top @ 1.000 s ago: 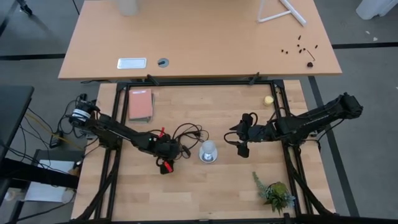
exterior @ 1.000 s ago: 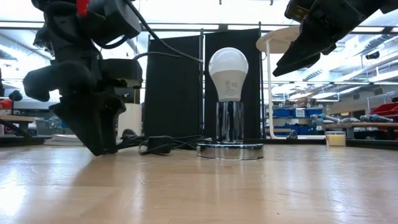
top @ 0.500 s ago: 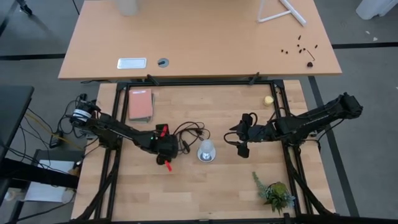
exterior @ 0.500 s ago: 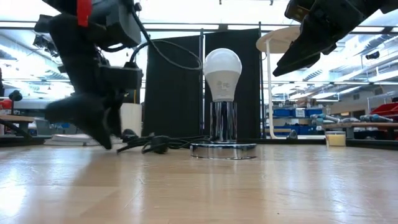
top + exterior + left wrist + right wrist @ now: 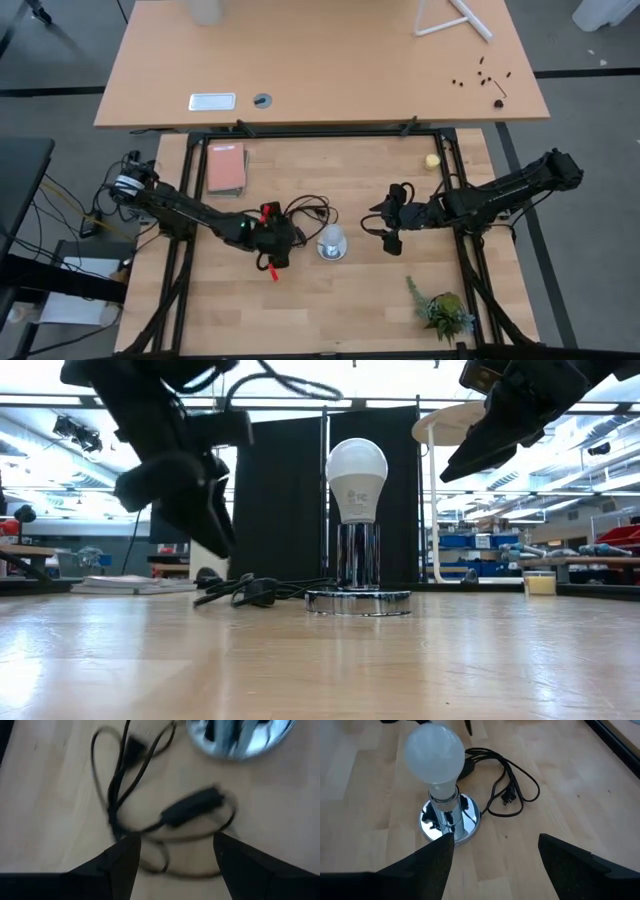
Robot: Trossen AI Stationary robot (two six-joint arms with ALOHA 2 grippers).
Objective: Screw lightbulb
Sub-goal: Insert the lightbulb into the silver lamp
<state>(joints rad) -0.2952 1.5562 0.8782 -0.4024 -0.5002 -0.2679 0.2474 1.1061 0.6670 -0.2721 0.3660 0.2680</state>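
Lightbulb is seated upright in the chrome socket post, which stands on a round mirror-finish base, centre of the low view. In the high view the lamp sits mid-table, just below frame centre, bulb seen from the top.

Left gripper is just left of the lamp in the high view, over the tangled black cord. Fingers spread apart, nothing between them; its wrist view shows only the cord with its inline switch and the base edge on bare wood. In the low view it hangs clear of the tabletop, upper left, blurred.

Right gripper is right of the lamp in the high view, apart from it, pointed at the bulb. Fingers wide apart and empty; the bulb shows beyond them in its wrist view. In the low view it sits upper right, above bulb height.

Neither gripper touches the bulb.

Also on the table: a small yellow cylinder upper right, a plant sprig lower right, a reddish book upper left.
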